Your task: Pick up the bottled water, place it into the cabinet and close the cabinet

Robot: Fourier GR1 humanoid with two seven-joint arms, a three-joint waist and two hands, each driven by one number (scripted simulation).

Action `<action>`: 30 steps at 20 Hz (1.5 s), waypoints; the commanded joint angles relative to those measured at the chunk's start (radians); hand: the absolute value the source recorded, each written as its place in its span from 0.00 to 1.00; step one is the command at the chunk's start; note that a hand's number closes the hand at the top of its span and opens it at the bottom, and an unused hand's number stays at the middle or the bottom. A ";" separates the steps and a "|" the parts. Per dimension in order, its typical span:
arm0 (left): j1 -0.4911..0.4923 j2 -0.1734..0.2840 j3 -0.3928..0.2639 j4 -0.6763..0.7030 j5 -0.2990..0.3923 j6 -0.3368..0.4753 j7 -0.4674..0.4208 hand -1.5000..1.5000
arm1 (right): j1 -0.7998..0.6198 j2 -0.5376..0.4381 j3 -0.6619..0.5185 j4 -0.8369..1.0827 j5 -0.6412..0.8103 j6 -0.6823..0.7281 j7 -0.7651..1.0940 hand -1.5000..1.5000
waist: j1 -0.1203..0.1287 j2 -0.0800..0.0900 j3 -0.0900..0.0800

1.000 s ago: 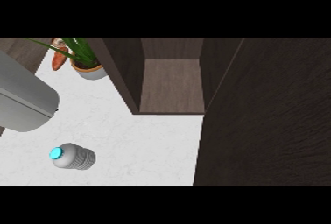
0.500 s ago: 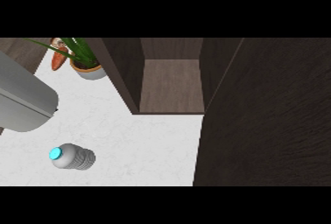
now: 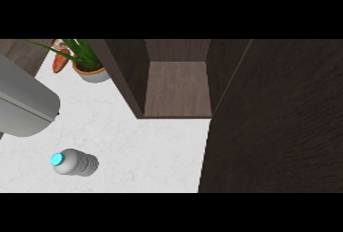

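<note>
The bottled water (image 3: 74, 162), a grey ribbed bottle with a bright cyan cap, stands on the white counter at the lower left. The dark wooden cabinet (image 3: 177, 89) stands open behind it, its inside shelf bare. Its open door (image 3: 281, 122) fills the right side of the view. A grey appliance-like object stands at the left edge, above the bottle and apart from it. No hand shows in this view.
A potted green plant (image 3: 90, 68) stands at the back left, next to the cabinet's left wall, with an orange carrot-like item (image 3: 60, 61) beside it. White counter (image 3: 147, 149) lies between the bottle and the cabinet opening.
</note>
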 commanded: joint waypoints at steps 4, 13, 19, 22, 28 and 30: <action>-0.101 -0.035 0.053 0.183 0.011 0.000 -0.070 0.00 | 0.044 -0.033 0.051 -0.054 0.132 -0.036 -0.033 0.00 | -0.006 0.002 0.001; -0.172 -0.036 0.153 0.455 0.111 -0.094 -0.240 0.00 | 0.043 -0.103 0.021 -0.092 0.080 -0.052 -0.024 0.00 | -0.006 0.003 0.001; -0.198 -0.083 0.102 0.573 0.111 -0.123 -0.332 0.00 | 0.004 -0.100 0.078 -0.114 0.144 -0.092 0.030 0.00 | -0.008 0.002 0.000; -0.223 -0.073 0.142 0.636 0.141 -0.155 -0.378 0.00 | 0.008 -0.130 0.014 -0.135 0.075 -0.080 0.036 0.00 | -0.004 0.003 0.001; -0.265 -0.101 0.147 0.767 0.171 -0.172 -0.470 0.00 | 0.013 -0.130 0.084 -0.112 0.134 -0.116 0.019 0.00 | -0.005 0.002 0.001; -0.266 -0.101 0.166 0.839 0.204 -0.184 -0.542 0.00 | 0.033 -0.159 0.061 -0.143 0.109 -0.110 0.011 0.00 | -0.006 0.002 0.001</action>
